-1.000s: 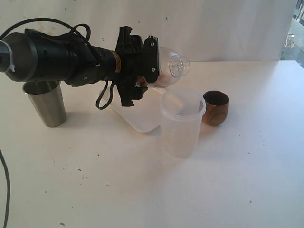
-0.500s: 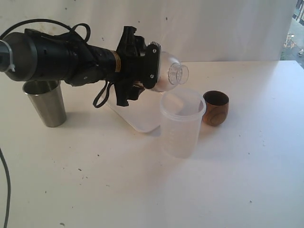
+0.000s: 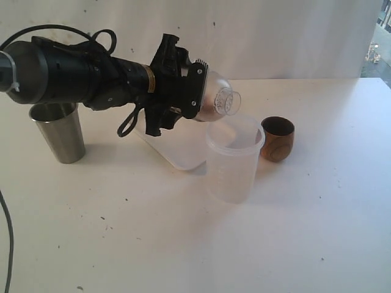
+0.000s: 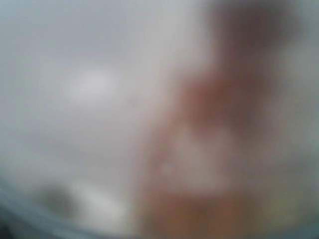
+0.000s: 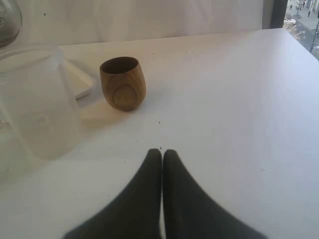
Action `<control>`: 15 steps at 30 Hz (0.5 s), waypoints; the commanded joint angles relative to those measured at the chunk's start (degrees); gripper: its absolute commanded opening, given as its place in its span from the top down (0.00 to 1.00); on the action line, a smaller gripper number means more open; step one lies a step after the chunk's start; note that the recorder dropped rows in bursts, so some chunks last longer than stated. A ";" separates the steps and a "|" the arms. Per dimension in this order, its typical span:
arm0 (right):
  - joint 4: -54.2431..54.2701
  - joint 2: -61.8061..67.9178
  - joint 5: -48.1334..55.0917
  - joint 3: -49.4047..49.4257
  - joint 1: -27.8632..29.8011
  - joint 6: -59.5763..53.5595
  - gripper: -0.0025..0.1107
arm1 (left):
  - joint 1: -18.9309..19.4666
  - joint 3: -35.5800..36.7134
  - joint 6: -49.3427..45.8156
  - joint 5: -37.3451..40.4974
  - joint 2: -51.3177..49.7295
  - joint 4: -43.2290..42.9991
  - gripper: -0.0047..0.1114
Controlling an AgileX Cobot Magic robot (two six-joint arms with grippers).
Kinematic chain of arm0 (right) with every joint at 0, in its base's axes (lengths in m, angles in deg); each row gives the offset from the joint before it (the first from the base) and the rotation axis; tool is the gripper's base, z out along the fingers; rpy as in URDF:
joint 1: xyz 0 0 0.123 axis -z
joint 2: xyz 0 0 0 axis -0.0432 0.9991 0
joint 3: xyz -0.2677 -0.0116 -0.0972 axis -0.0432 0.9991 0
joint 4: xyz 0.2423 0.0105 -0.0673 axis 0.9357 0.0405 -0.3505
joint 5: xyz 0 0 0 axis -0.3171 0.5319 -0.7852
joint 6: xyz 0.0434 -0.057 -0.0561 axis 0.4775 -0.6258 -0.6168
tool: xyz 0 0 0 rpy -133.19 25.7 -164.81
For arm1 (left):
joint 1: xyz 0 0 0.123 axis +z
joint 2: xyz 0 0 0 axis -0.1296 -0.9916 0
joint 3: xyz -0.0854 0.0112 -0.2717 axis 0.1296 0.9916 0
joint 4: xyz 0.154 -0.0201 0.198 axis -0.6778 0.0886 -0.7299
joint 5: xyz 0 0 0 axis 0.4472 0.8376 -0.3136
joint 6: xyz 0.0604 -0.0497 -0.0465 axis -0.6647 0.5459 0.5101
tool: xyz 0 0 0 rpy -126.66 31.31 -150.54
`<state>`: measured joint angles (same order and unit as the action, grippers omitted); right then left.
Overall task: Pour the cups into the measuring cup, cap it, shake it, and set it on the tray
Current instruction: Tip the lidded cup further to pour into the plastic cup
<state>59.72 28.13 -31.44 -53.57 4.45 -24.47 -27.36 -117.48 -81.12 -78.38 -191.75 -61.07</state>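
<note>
White counter (image 3: 293,232), flecked with dark marks, runs back to a white wall (image 3: 275,36). Steel tumbler (image 3: 58,132) stands upright at far left. Left arm (image 3: 73,73) lies nearly level above it, reaching rightward, wrist tipped slightly down. Left gripper (image 3: 198,88) jaws are clamped on a clear rounded cup (image 3: 221,99), held tilted at the rim of the tub (image 3: 232,165). Tray (image 3: 177,152) lies below the wrist. Wooden cup (image 3: 278,139) stands upright just right of the tub. Right gripper (image 5: 162,152) hangs low over bare counter, jaws together. Left wrist view is blurred.
</note>
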 commanded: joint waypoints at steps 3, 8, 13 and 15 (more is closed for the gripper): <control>0.03 -0.26 -0.56 0.33 -0.21 0.02 0.98 | -0.21 -4.07 4.10 1.69 1.17 -0.13 0.96; 0.03 -0.26 -0.56 0.33 -0.21 0.02 0.98 | -0.21 -5.40 1.36 2.77 1.17 -3.20 0.96; 0.03 -0.26 -0.56 0.33 -0.21 0.02 0.98 | -0.21 -5.40 0.80 3.67 1.17 -3.20 0.96; 0.03 -0.26 -0.56 0.33 -0.21 0.02 0.98 | -0.21 -5.40 0.80 4.66 1.17 -3.35 0.96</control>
<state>59.72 28.13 -31.44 -53.57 4.45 -24.47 -27.36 -121.97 -80.31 -72.51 -191.78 -63.56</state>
